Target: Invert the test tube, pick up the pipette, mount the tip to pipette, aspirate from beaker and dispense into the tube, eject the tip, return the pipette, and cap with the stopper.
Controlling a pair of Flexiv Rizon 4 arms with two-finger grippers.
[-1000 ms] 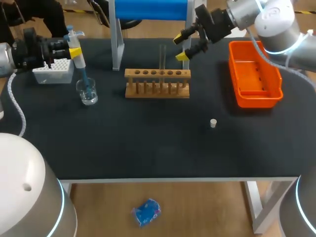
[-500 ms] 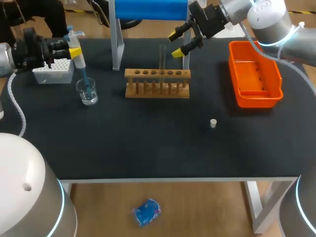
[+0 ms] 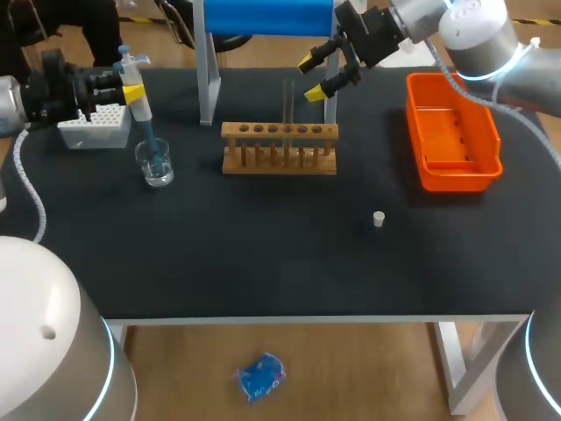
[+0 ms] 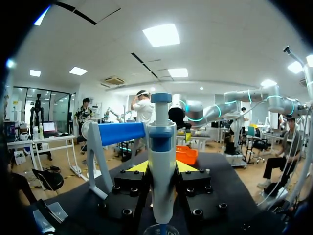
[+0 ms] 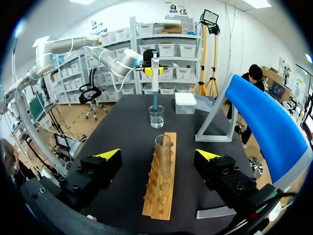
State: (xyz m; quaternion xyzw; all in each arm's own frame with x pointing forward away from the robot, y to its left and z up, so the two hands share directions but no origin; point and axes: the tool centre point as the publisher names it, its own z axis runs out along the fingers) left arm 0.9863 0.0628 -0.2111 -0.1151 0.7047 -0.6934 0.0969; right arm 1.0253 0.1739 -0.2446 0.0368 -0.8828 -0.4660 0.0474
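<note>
Pipette [image 3: 138,92] stands upright at the far left, pinched between the left jaws. Its blue tip reaches down into the beaker [image 3: 155,164], which sits just near of the white tip box [image 3: 96,124]. Whether the tip touches the liquid I cannot tell.

The test tube [image 3: 288,105] stands upright in the wooden rack [image 3: 279,147] at the middle. The right jaws are spread, one on each side of the tube and apart from it, as the right wrist view shows.

Likely troubles:
- A sideways lift could catch the tip on the beaker's rim and tip the light glass over.
- The tube's mouth is narrow, so a slightly off-line approach would put liquid on the rack instead.
- If the right jaws close off-centre, they would lever the thin glass against its hole, or drag the rack.
- The right arm [image 3: 473,35] works just beside a grey leg of the blue-topped stand [image 3: 267,16], so a wide swing could strike it.

The surface [image 3: 263,254] is dark and matt. It also carries an orange tray [image 3: 456,182] at the right and the small pale stopper [image 3: 378,218], alone and nearer than the rack. Being small and round, the stopper may roll if nudged.
</note>
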